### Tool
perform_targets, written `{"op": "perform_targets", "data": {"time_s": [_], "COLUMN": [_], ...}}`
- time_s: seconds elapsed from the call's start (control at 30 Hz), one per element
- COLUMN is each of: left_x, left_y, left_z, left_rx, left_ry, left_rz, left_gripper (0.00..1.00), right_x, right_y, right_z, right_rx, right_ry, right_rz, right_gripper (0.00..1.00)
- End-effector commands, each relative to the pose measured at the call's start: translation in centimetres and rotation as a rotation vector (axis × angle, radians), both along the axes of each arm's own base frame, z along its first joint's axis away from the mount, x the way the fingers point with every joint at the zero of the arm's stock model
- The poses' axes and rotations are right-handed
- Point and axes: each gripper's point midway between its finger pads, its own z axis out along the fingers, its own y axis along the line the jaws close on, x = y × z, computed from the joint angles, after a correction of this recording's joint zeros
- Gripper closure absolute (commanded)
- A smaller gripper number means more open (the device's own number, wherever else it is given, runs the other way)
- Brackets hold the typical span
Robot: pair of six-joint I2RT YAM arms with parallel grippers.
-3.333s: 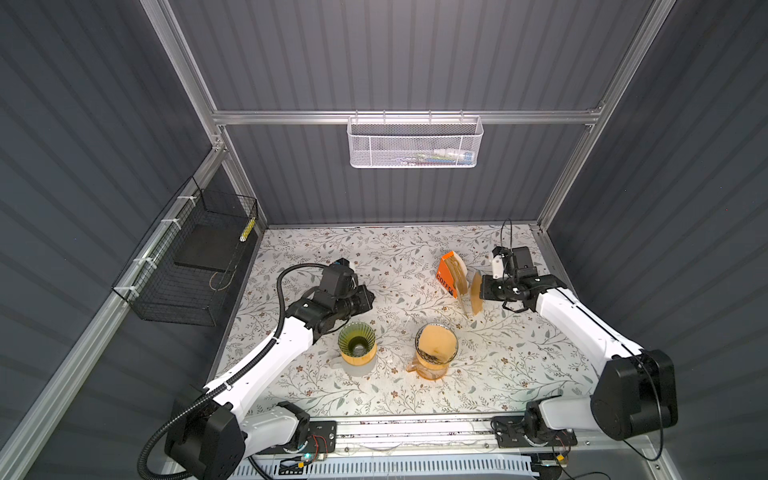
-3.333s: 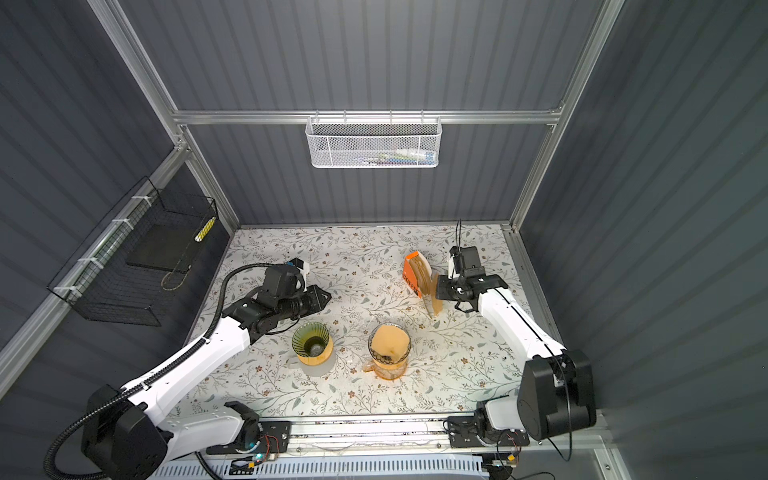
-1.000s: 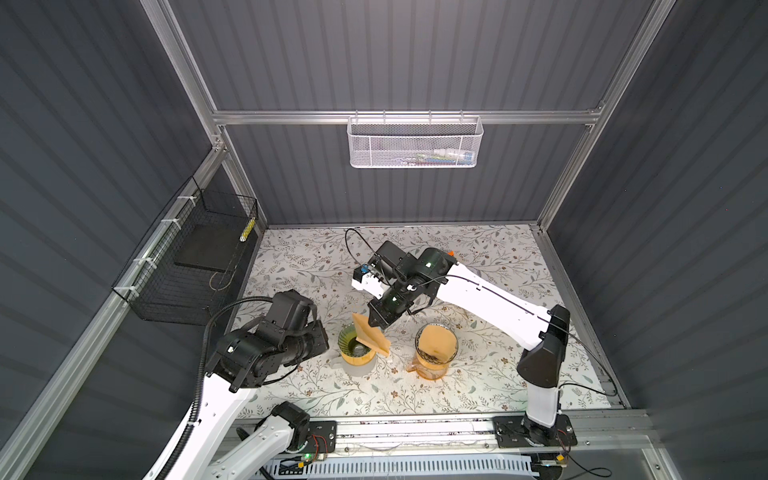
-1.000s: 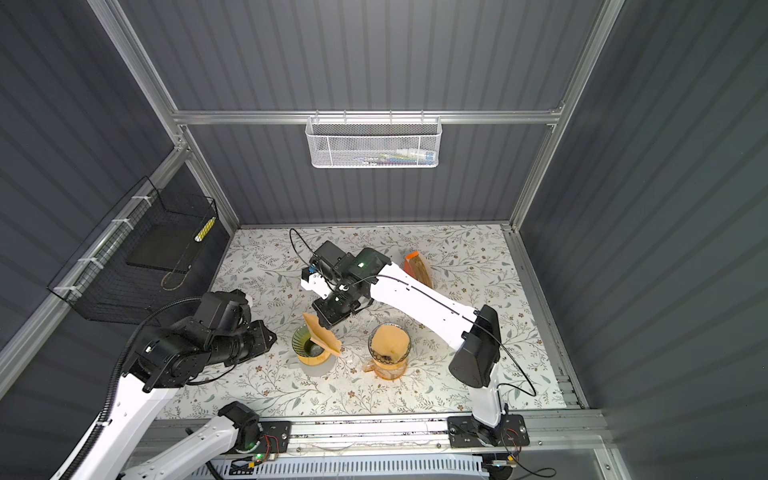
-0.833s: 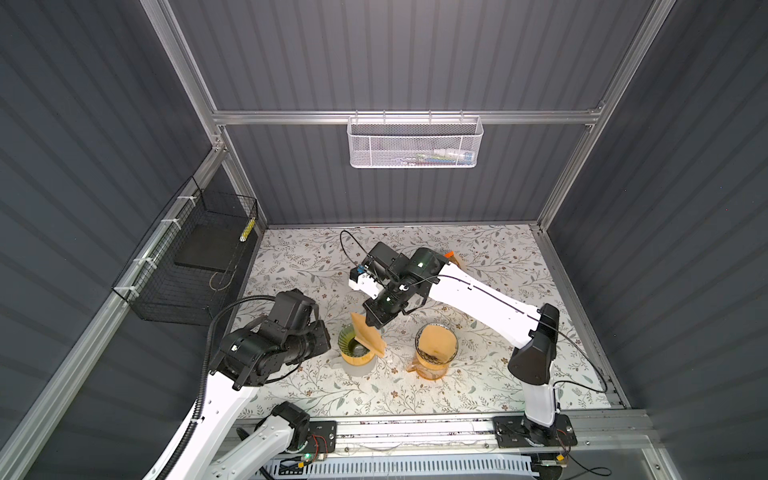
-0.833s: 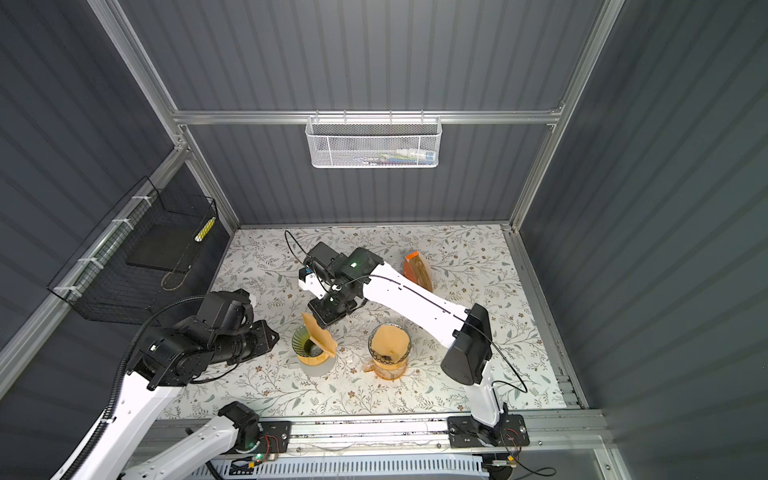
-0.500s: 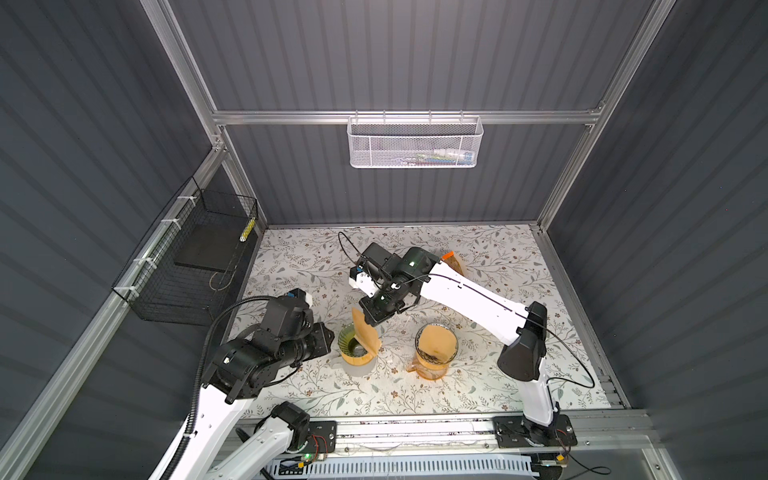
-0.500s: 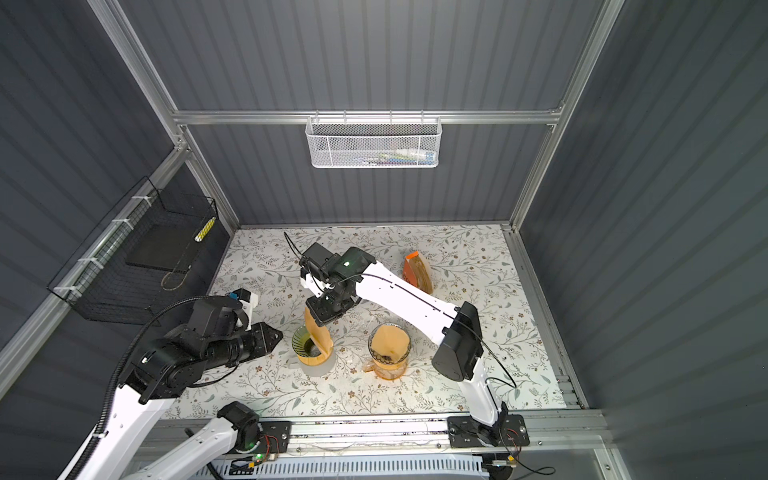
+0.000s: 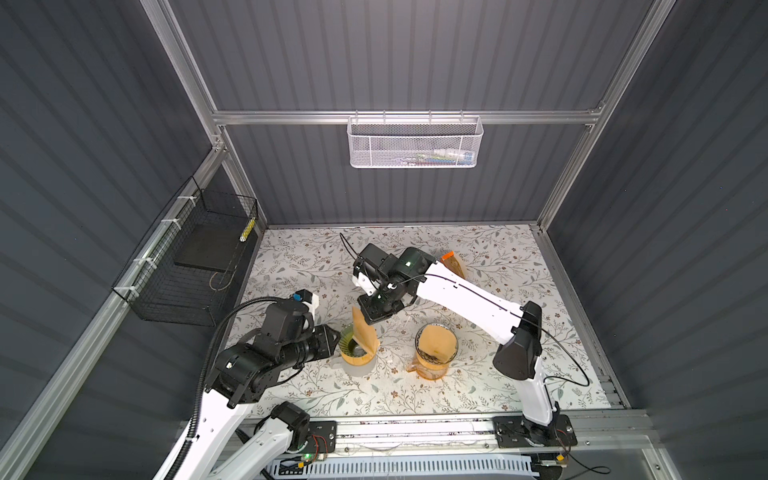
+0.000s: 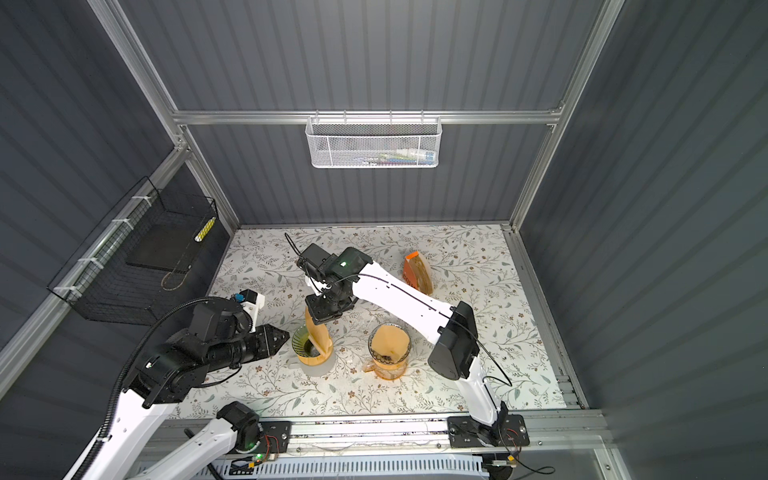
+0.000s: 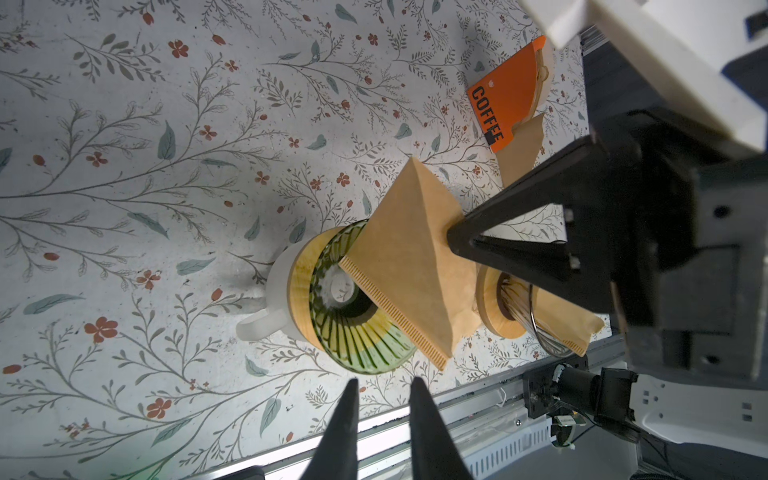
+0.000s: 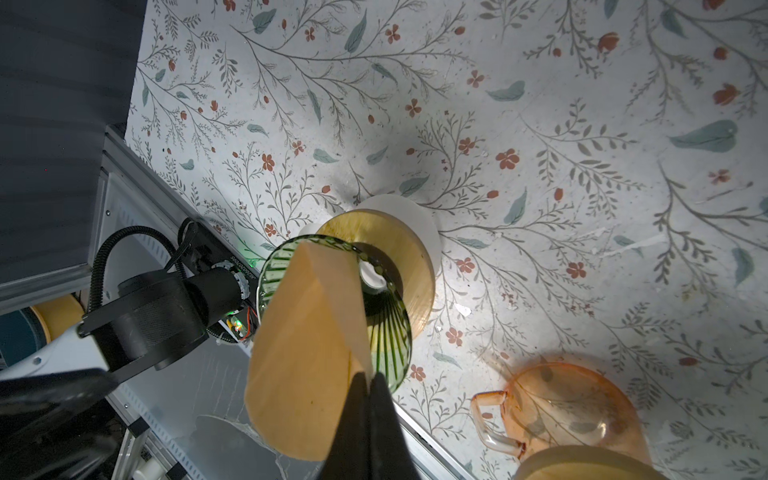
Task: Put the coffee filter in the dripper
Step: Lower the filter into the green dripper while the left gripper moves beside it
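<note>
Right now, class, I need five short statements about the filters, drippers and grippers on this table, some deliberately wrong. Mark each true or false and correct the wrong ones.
1. The right gripper is shut on a folded brown paper coffee filter. True.
2. That filter lies fully inside the green ribbed glass dripper. False: it stands over the dripper's mouth, mostly above the rim.
3. The left gripper grips the green dripper. False: it is open, holds nothing and sits beside the dripper.
4. Another brown paper filter sits in the top of the orange glass jug. True.
5. The orange filter pack marked COFFEE is at the front edge. False: the pack is near the back of the floral table.
</note>
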Motion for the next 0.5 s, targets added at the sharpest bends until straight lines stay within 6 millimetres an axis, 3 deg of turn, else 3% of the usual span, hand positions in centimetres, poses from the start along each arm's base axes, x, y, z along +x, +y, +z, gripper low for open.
{"op": "perform_targets", "data": {"time_s": [0.0, 0.37, 0.47], "left_x": [-0.1, 0.4, 0.4], "left_y": [0.2, -0.4, -0.7], "left_z": [0.2, 0.5, 0.7], "left_rx": [0.017, 0.008, 0.003], "left_ry": [-0.038, -0.079, -0.087], "left_rz": [-0.026, -0.061, -0.081], "left_gripper": [0.76, 0.76, 0.76], "right_x": [0.1, -0.2, -0.3], "right_y": [0.3, 0.6, 0.8], "right_z": [-0.4, 0.3, 0.5], "right_rx": [-0.018, 0.000, 0.014], "right_ry": [0.014, 0.042, 0.052], "right_rz": [-0.058, -0.135, -0.136], "right_gripper": [1.00, 0.99, 0.95]}}
